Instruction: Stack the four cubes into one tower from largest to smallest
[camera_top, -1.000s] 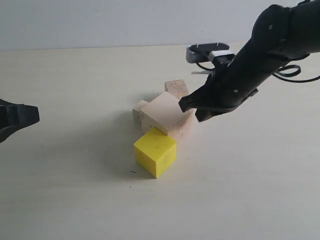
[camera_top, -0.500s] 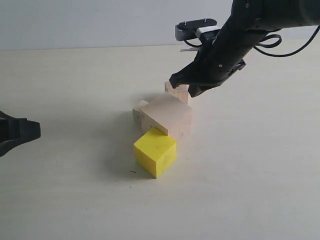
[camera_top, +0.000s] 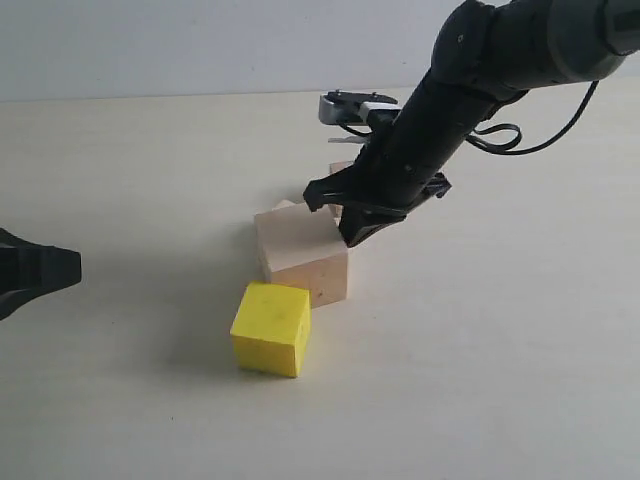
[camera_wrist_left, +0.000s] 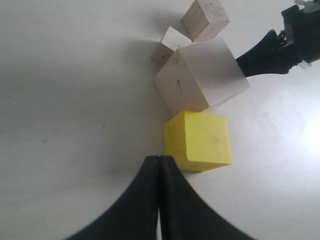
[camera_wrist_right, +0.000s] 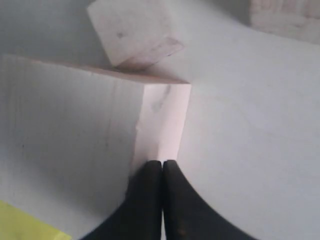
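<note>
The large pale wood cube (camera_top: 300, 250) rests on the table with the yellow cube (camera_top: 270, 328) just in front of it, a corner apart. One small wood cube (camera_top: 283, 207) peeks out behind the large one, and the other (camera_top: 340, 168) is mostly hidden by my right arm. My right gripper (camera_top: 350, 232) is shut, its tips pressed against the large cube's right side (camera_wrist_right: 162, 120). My left gripper (camera_top: 68, 266) is shut and empty at the far left. In the left wrist view its tips (camera_wrist_left: 159, 158) only look close to the yellow cube (camera_wrist_left: 197, 141); they are high above the table and far from it.
A pale table (camera_top: 500, 380) carries only the cubes. In the left wrist view both small cubes (camera_wrist_left: 170, 42) (camera_wrist_left: 206, 17) lie beyond the large cube (camera_wrist_left: 200, 75). A black cable (camera_top: 540, 140) trails from my right arm.
My right gripper swung behind the cubes and came down at the large cube's right side. The large cube turned and slid left, and the yellow cube was pushed left and nearer.
</note>
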